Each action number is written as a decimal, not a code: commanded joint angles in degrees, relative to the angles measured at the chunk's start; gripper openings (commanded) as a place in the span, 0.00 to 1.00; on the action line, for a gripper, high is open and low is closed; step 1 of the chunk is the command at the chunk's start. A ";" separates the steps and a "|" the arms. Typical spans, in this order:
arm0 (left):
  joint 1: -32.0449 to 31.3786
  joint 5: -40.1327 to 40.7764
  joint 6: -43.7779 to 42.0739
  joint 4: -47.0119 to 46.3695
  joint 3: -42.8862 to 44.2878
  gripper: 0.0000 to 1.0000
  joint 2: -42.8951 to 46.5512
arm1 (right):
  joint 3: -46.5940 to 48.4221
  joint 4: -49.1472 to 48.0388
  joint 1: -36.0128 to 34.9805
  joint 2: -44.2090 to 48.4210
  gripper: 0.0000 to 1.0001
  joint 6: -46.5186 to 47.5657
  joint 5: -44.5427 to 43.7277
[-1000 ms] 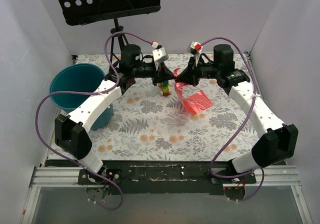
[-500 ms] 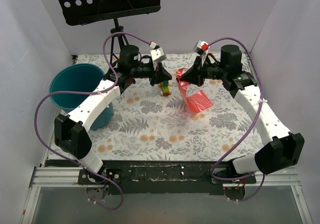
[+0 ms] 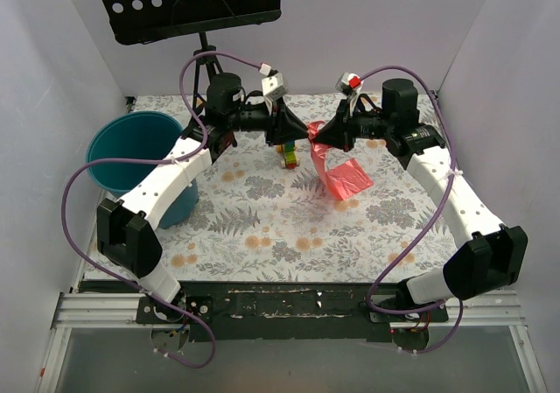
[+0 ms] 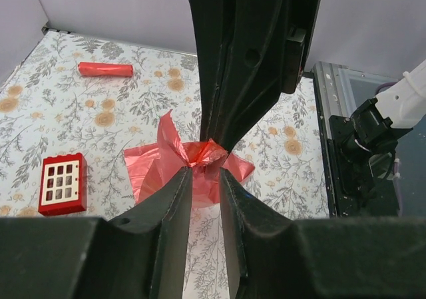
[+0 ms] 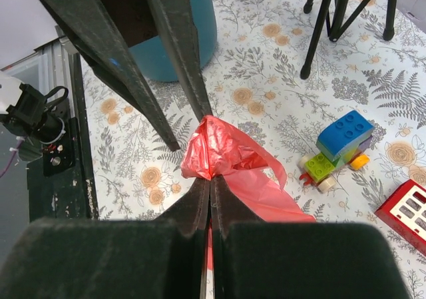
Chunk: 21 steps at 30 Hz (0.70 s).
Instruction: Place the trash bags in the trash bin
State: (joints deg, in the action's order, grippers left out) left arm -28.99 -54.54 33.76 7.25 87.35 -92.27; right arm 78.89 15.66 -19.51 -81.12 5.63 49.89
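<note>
My right fingers (image 5: 190, 212) are pinched closed on the bunched top of the trash bag (image 5: 219, 152); my left fingers (image 4: 170, 206), slightly parted, sit just beside it.

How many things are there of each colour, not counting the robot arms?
Red: 3 (bag, roll, window block)
Teal: 1 (bin)
Many-coloured: 1 (toy car)
Black: 1 (stand)
Total: 6

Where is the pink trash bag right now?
In the top view, right of centre: the trash bag is pinched in the right gripper, beside the toy brick car.
</note>
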 commanded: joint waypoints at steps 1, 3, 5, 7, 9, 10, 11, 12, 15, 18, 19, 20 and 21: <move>-0.19 -1.18 1.75 -2.06 2.47 0.23 -0.80 | 1.62 -2.39 -0.27 0.09 0.01 -1.32 1.70; -0.27 -1.09 1.57 -2.15 2.82 0.21 -1.16 | 1.79 -2.56 -0.36 0.00 0.01 -1.41 1.88; -0.19 -1.00 1.66 -2.58 3.00 0.20 -1.42 | 1.70 -2.48 -0.36 0.09 0.01 -1.50 1.79; -0.19 -0.83 2.54 -3.63 3.00 0.20 -1.86 | 1.53 -2.39 -0.44 0.09 0.01 -1.58 1.79; -0.27 -1.18 2.89 -4.34 3.17 0.18 -2.21 | 1.35 -2.48 -0.44 0.00 0.01 -1.50 1.79; -0.19 -1.44 3.24 -4.61 3.44 0.17 -2.30 | 1.35 -2.48 -0.53 0.00 0.01 -1.50 1.79; -0.19 -1.62 3.59 -4.78 3.53 0.15 -2.48 | 1.35 -2.48 -0.53 -0.09 0.01 -1.58 1.62; -0.19 -2.05 3.60 -4.87 3.53 0.13 -2.48 | 1.35 -2.48 -0.53 -0.18 0.01 -1.59 1.53; -0.19 -3.02 3.77 -5.14 3.53 0.09 -2.65 | 1.35 -2.48 -0.53 -0.53 0.01 -1.76 1.35; -0.19 -3.81 3.86 -5.14 3.44 0.01 -2.65 | 1.44 -2.56 -0.53 -0.62 0.01 -1.76 1.18; -0.19 -4.08 3.77 -5.22 3.27 0.00 -2.74 | 1.44 -2.56 -0.53 -0.70 0.01 -1.85 1.00; -0.19 -4.25 3.77 -5.14 3.26 0.00 -2.65 | 1.35 -2.56 -0.53 -0.70 0.01 -1.94 0.74; -0.19 -4.43 3.77 -5.22 3.09 0.00 -2.74 | 1.26 -2.56 -0.53 -0.70 0.01 -2.11 0.65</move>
State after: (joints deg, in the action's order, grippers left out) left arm -29.04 -56.88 37.36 3.11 88.68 -95.26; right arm 78.89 15.14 -19.68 -81.17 4.49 50.48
